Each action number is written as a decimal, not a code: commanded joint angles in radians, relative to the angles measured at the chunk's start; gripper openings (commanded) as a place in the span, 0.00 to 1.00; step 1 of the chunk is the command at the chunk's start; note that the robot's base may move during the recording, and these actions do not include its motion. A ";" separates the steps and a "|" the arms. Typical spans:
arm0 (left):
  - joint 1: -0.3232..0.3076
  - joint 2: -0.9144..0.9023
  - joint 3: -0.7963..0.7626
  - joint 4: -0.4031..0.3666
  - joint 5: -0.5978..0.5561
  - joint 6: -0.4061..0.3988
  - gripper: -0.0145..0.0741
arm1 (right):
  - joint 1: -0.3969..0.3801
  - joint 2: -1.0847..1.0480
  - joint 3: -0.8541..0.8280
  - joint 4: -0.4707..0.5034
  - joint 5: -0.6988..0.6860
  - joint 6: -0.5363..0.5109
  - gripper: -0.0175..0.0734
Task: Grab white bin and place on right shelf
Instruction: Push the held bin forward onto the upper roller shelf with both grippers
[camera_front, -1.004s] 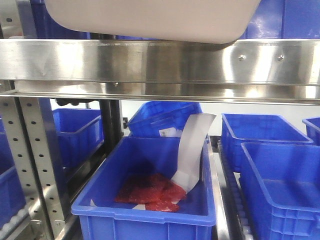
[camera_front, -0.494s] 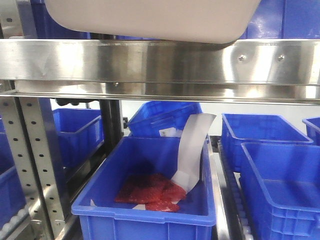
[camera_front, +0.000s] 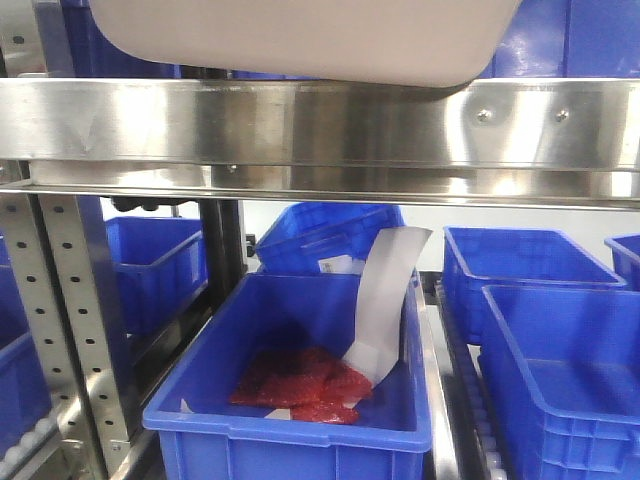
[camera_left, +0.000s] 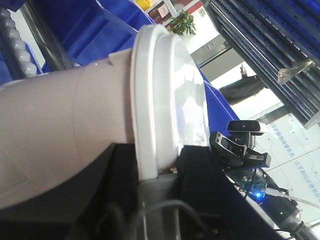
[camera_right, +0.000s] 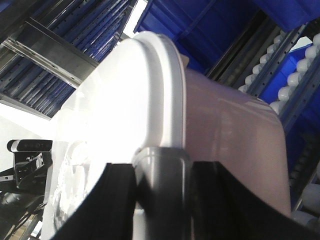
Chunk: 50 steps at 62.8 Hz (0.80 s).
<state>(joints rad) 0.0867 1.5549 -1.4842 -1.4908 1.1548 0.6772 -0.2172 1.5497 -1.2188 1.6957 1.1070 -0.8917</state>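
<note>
The white bin fills the top of the front view, its pale underside just above the right shelf's shiny steel front rail; whether it touches the shelf is hidden. In the left wrist view my left gripper is shut on the bin's white lipped rim, with one black finger on the tub wall side and the other on the inner side. In the right wrist view my right gripper is shut on the opposite rim, its dark fingers either side of it.
Below the rail stands a blue crate holding red packets and a curled white sheet. More blue crates sit at right and behind. A perforated upright stands at left. Roller tracks run beside the bin.
</note>
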 joint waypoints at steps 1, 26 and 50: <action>-0.023 -0.044 -0.031 -0.067 0.161 0.039 0.02 | 0.017 -0.046 -0.033 0.062 0.102 -0.017 0.35; -0.023 -0.044 -0.097 -0.112 0.069 0.039 0.02 | 0.017 -0.045 -0.095 0.216 0.118 -0.006 0.35; -0.023 0.052 -0.232 -0.104 -0.104 0.057 0.02 | 0.017 -0.035 -0.235 0.188 -0.128 -0.007 0.35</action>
<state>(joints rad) 0.0741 1.6160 -1.6778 -1.5214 1.0994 0.7032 -0.2069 1.5541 -1.4094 1.7311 0.9775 -0.8886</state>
